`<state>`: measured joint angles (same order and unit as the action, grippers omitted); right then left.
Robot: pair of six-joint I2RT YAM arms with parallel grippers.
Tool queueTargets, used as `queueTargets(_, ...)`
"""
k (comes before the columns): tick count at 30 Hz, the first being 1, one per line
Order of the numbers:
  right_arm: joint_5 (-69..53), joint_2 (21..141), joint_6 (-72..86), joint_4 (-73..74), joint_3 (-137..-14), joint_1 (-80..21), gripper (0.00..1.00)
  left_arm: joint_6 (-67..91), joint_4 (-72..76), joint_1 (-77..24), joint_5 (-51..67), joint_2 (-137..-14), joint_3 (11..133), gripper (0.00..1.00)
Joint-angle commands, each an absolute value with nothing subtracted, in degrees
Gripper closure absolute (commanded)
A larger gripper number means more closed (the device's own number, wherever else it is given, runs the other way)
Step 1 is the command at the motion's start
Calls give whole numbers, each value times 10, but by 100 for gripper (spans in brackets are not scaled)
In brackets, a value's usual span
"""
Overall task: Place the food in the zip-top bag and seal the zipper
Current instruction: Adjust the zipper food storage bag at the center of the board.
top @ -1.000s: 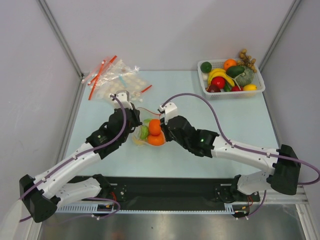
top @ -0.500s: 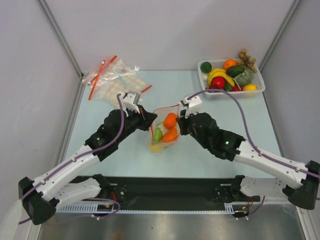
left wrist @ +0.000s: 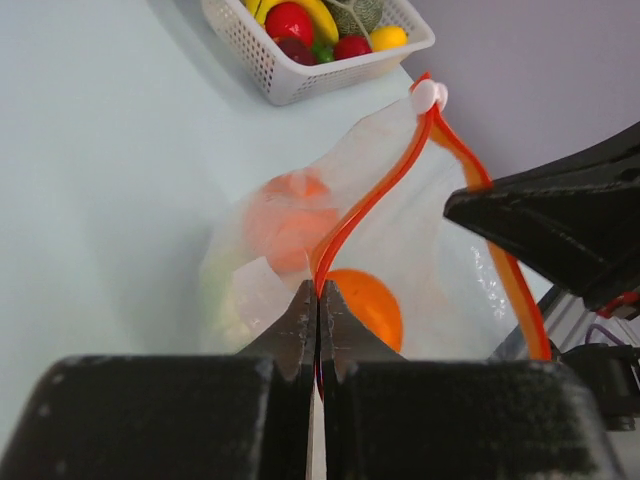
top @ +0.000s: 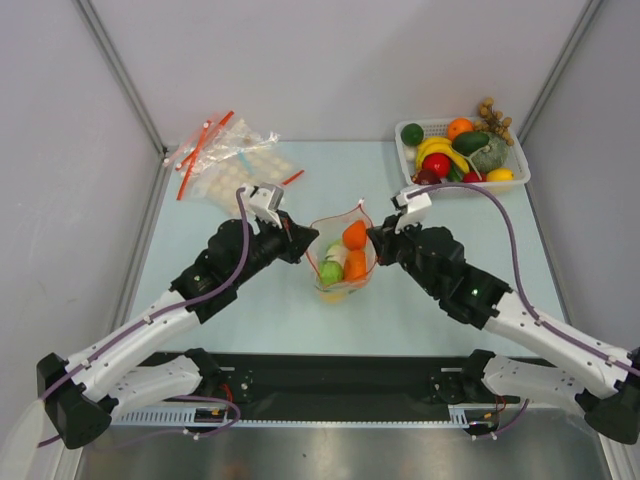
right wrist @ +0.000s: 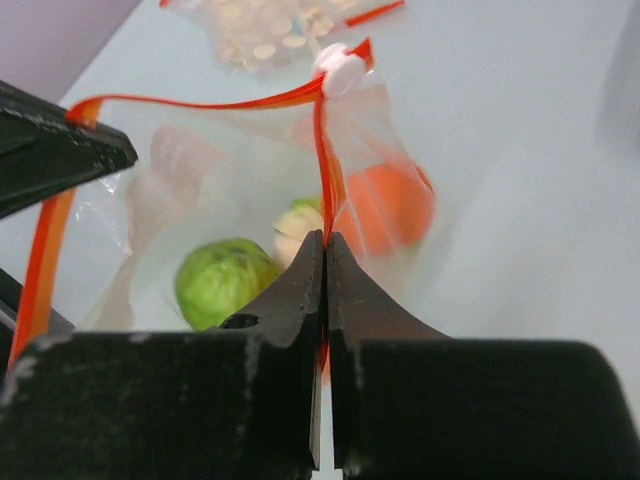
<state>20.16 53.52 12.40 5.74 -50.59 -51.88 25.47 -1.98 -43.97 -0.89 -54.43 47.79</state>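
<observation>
The clear zip-top bag (top: 340,265) hangs between both grippers at the table's middle, mouth open upward. Inside are an orange (top: 354,236), another orange piece (top: 355,265), a green round piece (top: 331,272), a pale leafy piece (right wrist: 295,225) and something yellow at the bottom (top: 333,293). My left gripper (left wrist: 318,290) is shut on the red-orange zipper strip (left wrist: 375,190) at the bag's left side. My right gripper (right wrist: 325,240) is shut on the strip (right wrist: 200,102) at its right side. The white slider (right wrist: 340,68) sits at the far corner of the mouth.
A white basket (top: 462,180) of toy fruit stands at the back right. Crinkled clear bags with pale discs and red strips (top: 225,155) lie at the back left. The table's near edge lies below the bag.
Both grippers have carried the bag rightward and lifted it, so it now hangs upright with its mouth spread open. The food has settled lower in it.
</observation>
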Motion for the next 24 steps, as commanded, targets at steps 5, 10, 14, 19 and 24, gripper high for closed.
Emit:
queueTargets(5,144,569,122,27,-526,-515,88,245,-5,-439,-27,-539,491,100)
queueTargets(10,138,584,131,25,-525,-504,54,250,-39,-439,-96,-539,497,100)
queueTargets(14,131,575,139,22,-518,-490,40,260,-55,-439,-147,-534,496,100)
queueTargets(19,158,549,139,18,-505,-471,33,262,-68,-437,-171,-539,497,100)
queueTargets(24,170,552,156,20,-504,-406,33,262,-69,-435,-168,-541,499,100)
